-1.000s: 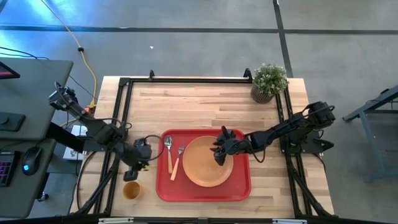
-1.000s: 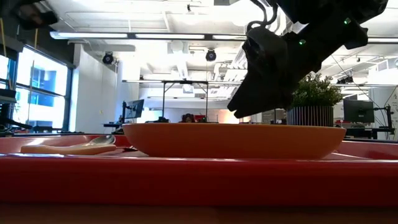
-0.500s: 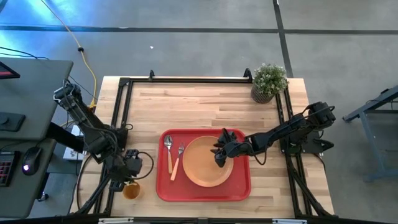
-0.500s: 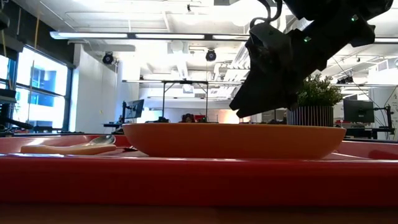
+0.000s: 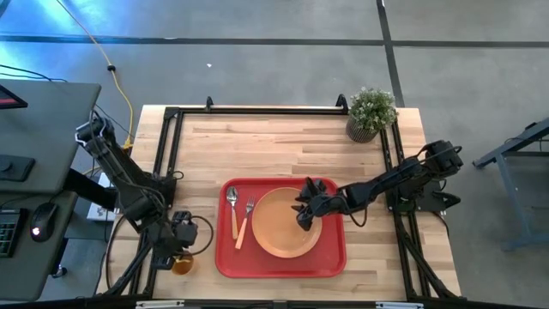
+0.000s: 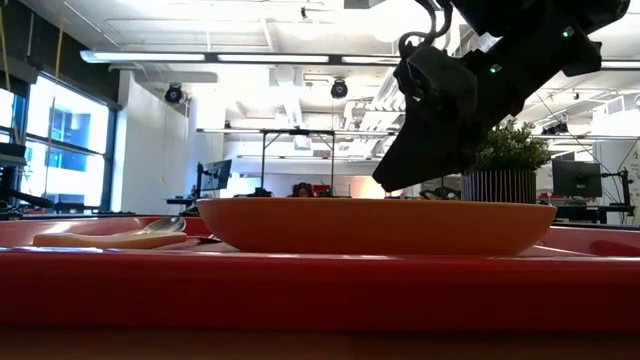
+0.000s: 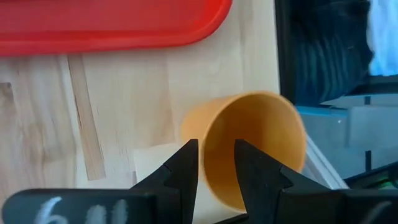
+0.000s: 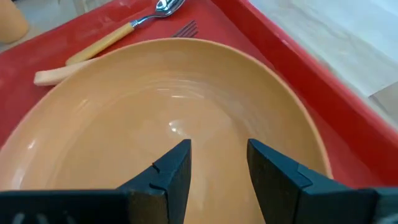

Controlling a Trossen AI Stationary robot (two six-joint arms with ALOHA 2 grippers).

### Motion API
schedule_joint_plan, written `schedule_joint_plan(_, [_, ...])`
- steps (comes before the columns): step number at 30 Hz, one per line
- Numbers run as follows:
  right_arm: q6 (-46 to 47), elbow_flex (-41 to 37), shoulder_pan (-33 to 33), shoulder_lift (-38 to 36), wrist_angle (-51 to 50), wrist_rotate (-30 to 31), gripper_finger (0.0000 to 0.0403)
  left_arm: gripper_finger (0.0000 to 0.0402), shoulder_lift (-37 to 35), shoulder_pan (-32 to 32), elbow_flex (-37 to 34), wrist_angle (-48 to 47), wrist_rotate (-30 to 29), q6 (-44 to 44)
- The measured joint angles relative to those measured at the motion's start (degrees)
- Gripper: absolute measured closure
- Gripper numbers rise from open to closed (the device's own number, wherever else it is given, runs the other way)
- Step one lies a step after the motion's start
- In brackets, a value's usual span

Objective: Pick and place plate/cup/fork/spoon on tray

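Observation:
The orange plate (image 5: 283,225) lies on the red tray (image 5: 225,262), with the spoon (image 5: 232,206) and the fork (image 5: 245,221) beside it on the tray's left part. The small orange cup (image 5: 182,264) stands on the table off the tray's near left corner. My left gripper (image 5: 178,243) is open over the cup (image 7: 261,137). One finger is outside the cup's wall and the other is over its opening; I cannot tell whether they touch it. My right gripper (image 5: 302,215) is open and empty just above the plate (image 8: 155,124).
A potted green plant (image 5: 371,113) stands at the table's far right corner. A dark frame rail runs along the table's left edge (image 5: 163,172), close to the cup. Bare wood lies between the tray and the far edge.
My left gripper has gone from beside the tray's left rim toward the table's near edge and down over the cup. The cup, plate, fork and spoon have stayed where they were.

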Motion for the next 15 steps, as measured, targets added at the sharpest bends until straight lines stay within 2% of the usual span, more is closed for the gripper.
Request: schedule_joint_plan(15, [-4.3,0.0,-4.5,0.0,-0.2,-1.6,0.0256,0.0309,6.7,0.0,0.0,2.0,0.3,-3.3])
